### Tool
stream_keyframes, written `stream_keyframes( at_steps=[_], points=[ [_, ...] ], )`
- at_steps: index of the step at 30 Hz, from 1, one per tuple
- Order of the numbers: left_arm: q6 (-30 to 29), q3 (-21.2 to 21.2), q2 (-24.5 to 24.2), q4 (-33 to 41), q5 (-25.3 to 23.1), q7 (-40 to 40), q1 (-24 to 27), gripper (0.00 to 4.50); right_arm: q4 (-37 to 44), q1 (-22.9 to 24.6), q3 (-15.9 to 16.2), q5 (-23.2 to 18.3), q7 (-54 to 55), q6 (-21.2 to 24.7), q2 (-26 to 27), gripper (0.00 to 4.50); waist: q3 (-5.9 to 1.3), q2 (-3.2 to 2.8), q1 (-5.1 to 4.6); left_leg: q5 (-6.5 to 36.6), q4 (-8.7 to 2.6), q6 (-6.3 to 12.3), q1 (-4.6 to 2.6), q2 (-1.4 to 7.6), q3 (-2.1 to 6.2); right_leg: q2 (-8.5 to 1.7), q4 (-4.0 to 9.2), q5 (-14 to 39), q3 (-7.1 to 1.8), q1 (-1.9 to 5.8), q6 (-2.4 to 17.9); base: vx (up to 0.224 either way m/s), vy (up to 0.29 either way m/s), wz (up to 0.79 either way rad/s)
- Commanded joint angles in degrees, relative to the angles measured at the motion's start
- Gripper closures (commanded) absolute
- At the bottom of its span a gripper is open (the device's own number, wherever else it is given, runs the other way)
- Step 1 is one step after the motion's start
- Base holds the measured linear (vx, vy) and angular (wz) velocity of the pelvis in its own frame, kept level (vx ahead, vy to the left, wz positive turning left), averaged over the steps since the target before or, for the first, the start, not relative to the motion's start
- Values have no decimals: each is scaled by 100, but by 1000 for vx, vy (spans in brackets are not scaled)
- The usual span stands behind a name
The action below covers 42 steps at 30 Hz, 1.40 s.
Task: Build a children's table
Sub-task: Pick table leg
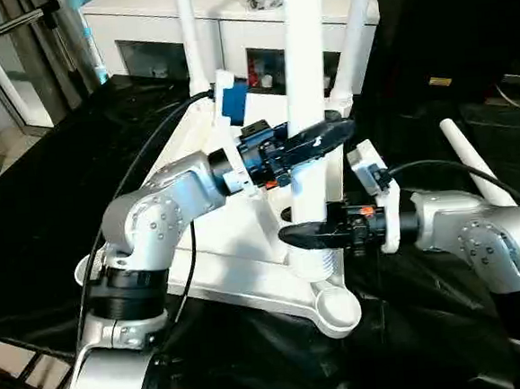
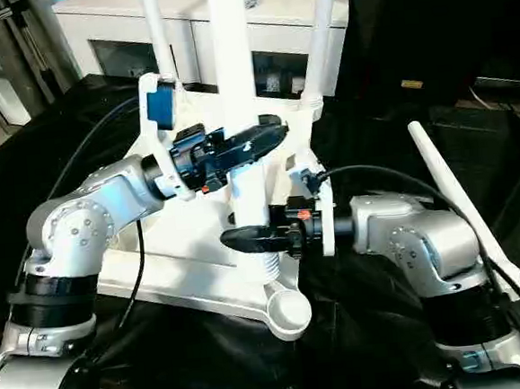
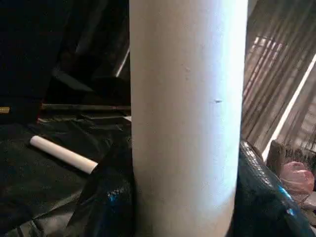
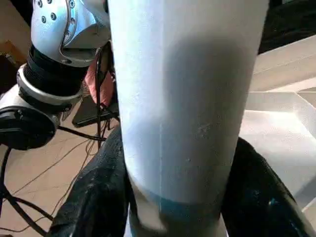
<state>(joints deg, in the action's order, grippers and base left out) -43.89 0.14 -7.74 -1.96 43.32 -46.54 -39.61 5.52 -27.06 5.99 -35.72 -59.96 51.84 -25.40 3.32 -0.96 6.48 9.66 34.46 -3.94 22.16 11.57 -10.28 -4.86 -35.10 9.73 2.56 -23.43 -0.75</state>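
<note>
On a black-draped worktop, both claws, left claw above right claw, clamp one upright white leg over the upturned tabletop.

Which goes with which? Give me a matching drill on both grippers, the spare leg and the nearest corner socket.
Things:
1. left gripper
2. right gripper
3. loose leg
4. near corner socket

States:
A. empty
B. lying on the black cloth
C. clamped low on the upright leg
D. clamped higher on the upright leg

Pairs: 1-D, 2-C, 3-B, 4-A
</note>
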Motion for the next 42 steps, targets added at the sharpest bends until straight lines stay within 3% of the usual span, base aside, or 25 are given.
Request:
stream_keyframes(
  at_steps=[1,3,5,11,12,13,14,18,19,25,31,34,42],
  points=[
    [8,-70,4,218,64,-88,47,265,-49,-33,-133,-22,152,0,19,256,-433,80,11,902,-373,5,-87,78,8,-233,386,1264,-159,302,1102,0,0,0],
    [112,-47,92,219,-32,126,87,265,-9,-9,-179,-68,231,-5,49,257,-433,75,10,947,-374,-15,-90,81,9,-233,395,1312,-159,300,1086,0,0,0],
    [203,-56,110,199,-144,236,90,195,-7,-4,-191,-69,256,-11,61,257,-431,80,11,960,-378,-24,-86,85,12,-233,398,1312,-159,303,1077,0,0,0],
    [528,-82,229,257,-659,931,170,156,25,34,-239,-61,398,-63,138,259,-436,73,11,979,-379,-53,-88,85,21,-235,414,1385,-156,306,953,0,0,0],
    [539,-87,231,285,-664,934,182,153,24,37,-234,-52,415,-71,149,259,-440,15,20,937,-376,-67,-87,84,31,-236,399,1344,-155,304,962,0,0,0],
    [504,-84,238,328,-602,899,195,153,24,39,-224,-45,428,-81,153,260,-437,38,7,942,-375,-61,-82,79,22,-224,416,1324,-155,300,956,0,0,0],
    [459,-81,249,379,-551,900,209,174,31,45,-212,-39,437,-91,154,260,-442,31,9,943,-372,-71,-85,75,24,-225,405,1299,-153,303,970,0,0,0],
    [530,-75,410,418,-621,1221,192,190,65,60,-195,-37,483,-120,144,260,-441,32,8,979,-372,-58,-81,81,26,-218,392,1148,-149,312,1080,0,0,0],
    [532,-74,411,417,-623,1224,192,219,65,60,-195,-37,483,-121,144,260,-442,38,7,983,-368,-52,-86,77,22,-216,400,1153,-149,308,1079,0,0,0],
    [690,36,590,455,-697,1524,140,249,116,91,-130,123,633,-319,145,260,-439,10,2,1082,-372,-83,-89,74,28,-215,422,1320,-147,304,1000,0,0,0],
    [809,-30,787,566,-866,1916,165,263,92,124,-78,379,864,-581,181,260,-440,31,-10,1039,-367,-51,-77,77,28,-214,417,1220,-146,314,1016,0,0,0],
    [848,-106,801,601,-997,2063,180,264,6,70,-100,474,1166,-589,269,190,-436,34,-15,1012,-367,-42,-74,73,30,-209,422,1265,-146,307,988,0,0,0],
    [904,-191,800,509,-1288,2284,151,265,125,71,-18,809,1715,-571,349,144,-443,14,-24,1063,-373,-107,-83,68,35,-198,429,1275,-144,299,900,0,0,0]
  ],
)
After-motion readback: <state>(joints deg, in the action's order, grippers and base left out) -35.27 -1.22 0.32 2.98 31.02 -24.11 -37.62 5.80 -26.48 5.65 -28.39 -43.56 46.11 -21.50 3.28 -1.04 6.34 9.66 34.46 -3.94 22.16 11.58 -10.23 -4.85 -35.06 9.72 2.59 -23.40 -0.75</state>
